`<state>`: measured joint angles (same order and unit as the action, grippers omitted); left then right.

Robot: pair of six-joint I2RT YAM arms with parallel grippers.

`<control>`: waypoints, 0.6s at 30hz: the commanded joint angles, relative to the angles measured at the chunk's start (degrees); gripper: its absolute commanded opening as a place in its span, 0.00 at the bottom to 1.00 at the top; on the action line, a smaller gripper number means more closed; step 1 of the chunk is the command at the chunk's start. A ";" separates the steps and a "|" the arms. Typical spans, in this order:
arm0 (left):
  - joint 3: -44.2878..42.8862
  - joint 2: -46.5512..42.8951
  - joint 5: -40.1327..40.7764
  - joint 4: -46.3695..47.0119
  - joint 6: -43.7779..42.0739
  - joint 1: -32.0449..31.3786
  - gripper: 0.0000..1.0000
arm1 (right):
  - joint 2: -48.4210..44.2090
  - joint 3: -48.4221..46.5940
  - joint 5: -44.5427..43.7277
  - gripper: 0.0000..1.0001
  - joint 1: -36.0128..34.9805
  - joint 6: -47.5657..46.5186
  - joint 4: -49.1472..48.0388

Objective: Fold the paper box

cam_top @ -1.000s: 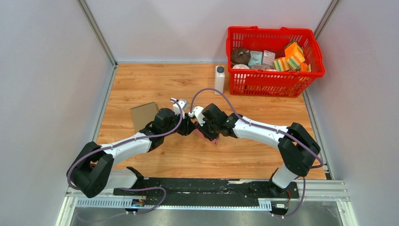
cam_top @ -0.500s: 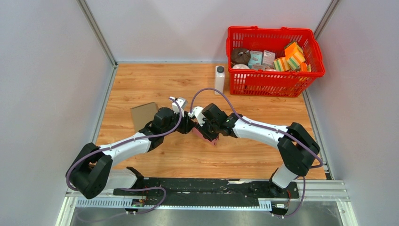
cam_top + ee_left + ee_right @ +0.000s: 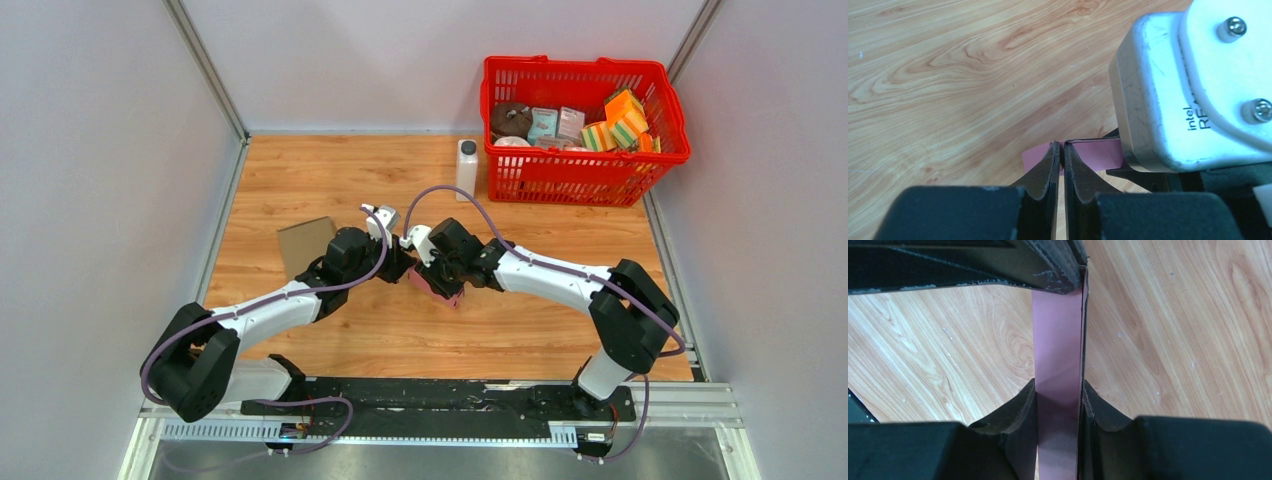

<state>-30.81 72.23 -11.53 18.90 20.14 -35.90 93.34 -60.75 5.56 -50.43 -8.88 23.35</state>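
2 grips on the pink paper box (image 3: 438, 283), near-left of the red basket (image 3: 560, 180): right gripper (image 3: 1058, 390) clamps its body, left gripper (image 3: 1060, 152) pinches a thin flap, nearly shut, and opposing pulls could tear it.

Pale grey camera housing (image 3: 1168, 100), left wrist view: the word "intel" in small dark letters. Beside it are larger letters beginning "RE", the rest hidden by a raised edge. Packets (image 3: 556, 122) in the red basket (image 3: 585, 62): print too small to read.
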 commanded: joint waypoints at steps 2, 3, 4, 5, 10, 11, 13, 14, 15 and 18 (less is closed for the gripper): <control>-1.27 0.11 1.42 1.23 -3.26 0.04 0.08 | 1.05 -2.53 0.94 0.18 0.07 -1.22 -1.56; -0.75 0.19 1.94 1.32 -3.53 0.04 0.08 | 1.32 -2.70 1.03 0.18 0.07 -1.40 -1.56; -0.57 0.11 2.04 1.41 -3.70 0.04 0.06 | 1.49 -3.05 0.94 0.18 -0.01 -1.49 -1.30; -0.31 0.11 2.30 1.49 -4.23 0.04 0.05 | 1.84 -3.14 1.12 0.18 0.07 -1.57 -1.21; 1.27 0.02 3.53 1.41 -5.90 -0.31 0.00 | 2.28 -3.32 0.94 0.18 0.16 -2.10 -2.08; 1.62 0.11 3.88 1.58 -5.99 -0.40 0.00 | 2.63 -3.41 1.38 0.19 0.25 -2.28 -2.52; 3.12 0.02 3.80 2.72 -5.90 -0.49 0.00 | 2.55 -3.06 1.99 0.20 0.34 -2.80 -3.49; 3.64 -0.07 3.71 3.33 -5.47 -0.49 0.00 | 2.55 -2.54 2.26 0.21 0.51 -3.33 -4.45; 4.52 0.02 3.79 3.86 -5.29 -0.49 0.00 | 2.72 -2.53 2.17 0.22 0.60 -3.51 -4.89; 5.66 0.02 3.71 4.48 -4.85 -0.75 0.00 | 4.04 -3.05 1.65 0.25 1.04 -3.68 -5.16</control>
<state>-27.49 72.23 -8.43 22.63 17.10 -36.05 95.81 -61.89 6.92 -49.95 -10.85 22.22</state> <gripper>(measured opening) 0.007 0.312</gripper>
